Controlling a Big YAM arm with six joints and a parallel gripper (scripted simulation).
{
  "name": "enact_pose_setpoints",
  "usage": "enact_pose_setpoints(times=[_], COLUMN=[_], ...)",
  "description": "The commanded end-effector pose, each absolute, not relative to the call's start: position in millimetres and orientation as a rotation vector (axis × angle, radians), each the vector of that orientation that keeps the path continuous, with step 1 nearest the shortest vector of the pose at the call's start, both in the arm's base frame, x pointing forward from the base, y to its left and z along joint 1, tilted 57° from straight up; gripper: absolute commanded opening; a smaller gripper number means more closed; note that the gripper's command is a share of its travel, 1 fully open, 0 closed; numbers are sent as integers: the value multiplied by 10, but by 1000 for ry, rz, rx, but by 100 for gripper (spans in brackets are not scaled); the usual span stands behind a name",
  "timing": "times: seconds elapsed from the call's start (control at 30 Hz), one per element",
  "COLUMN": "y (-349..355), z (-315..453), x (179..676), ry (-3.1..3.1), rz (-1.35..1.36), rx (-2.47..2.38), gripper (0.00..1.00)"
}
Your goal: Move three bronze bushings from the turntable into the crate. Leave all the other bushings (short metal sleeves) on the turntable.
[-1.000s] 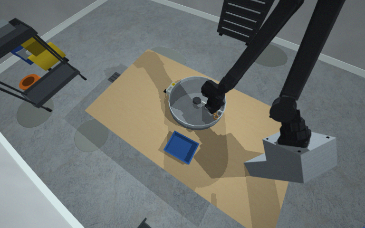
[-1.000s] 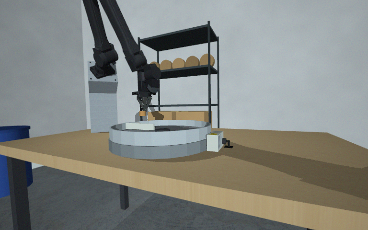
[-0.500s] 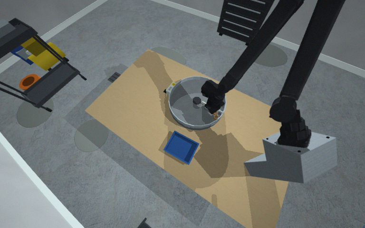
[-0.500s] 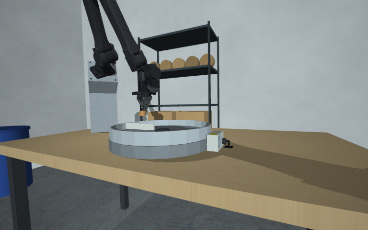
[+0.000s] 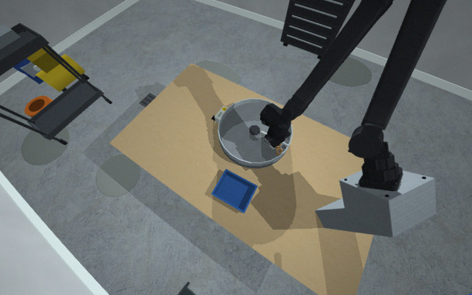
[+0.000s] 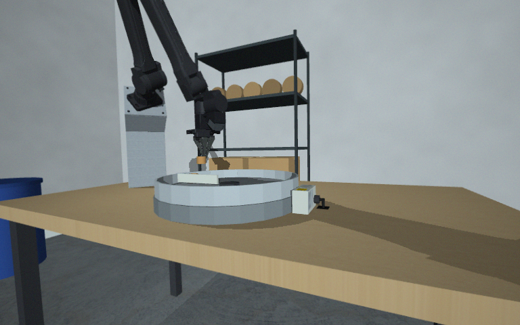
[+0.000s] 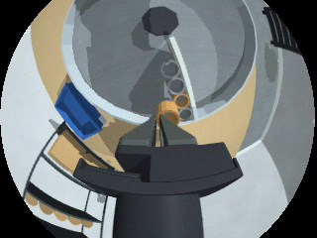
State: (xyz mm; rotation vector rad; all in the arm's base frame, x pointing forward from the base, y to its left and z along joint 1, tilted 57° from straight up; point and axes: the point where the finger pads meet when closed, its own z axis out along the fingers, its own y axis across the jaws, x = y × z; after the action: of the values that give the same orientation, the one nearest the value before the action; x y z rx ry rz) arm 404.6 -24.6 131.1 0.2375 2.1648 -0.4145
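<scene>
My gripper [image 6: 200,155] is shut on a bronze bushing [image 6: 200,160] and holds it above the rim of the grey turntable [image 6: 226,195]. The wrist view shows the held bronze bushing [image 7: 168,111] between my fingertips. Below it on the turntable [image 7: 158,40], beside a white divider bar, lie another bronze bushing [image 7: 182,99] and a few grey metal bushings [image 7: 173,75]. In the overhead view my gripper [image 5: 275,139] is over the turntable's right side, and a bronze ring [image 5: 279,150] shows near the rim. The blue crate [image 5: 235,190] sits on the table in front of the turntable and looks empty.
A dark hub [image 5: 254,130] stands at the turntable's centre and a white motor box [image 6: 303,199] is on its side. The arm's grey base block [image 5: 383,204] stands at the table's right. A shelf rack [image 6: 264,103] is behind the table.
</scene>
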Motion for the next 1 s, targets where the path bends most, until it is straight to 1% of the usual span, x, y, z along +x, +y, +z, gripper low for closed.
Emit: enact_pose_setpoints(times=[0.0,0.53,0.97], y=[-255,166,1427], z=[1386,1197,652], x=[4036,4163,4377], ry=[2145,2151,2168], rz=[-406,-398,-411], rx=[256,241,226], gripper=[0,0,0])
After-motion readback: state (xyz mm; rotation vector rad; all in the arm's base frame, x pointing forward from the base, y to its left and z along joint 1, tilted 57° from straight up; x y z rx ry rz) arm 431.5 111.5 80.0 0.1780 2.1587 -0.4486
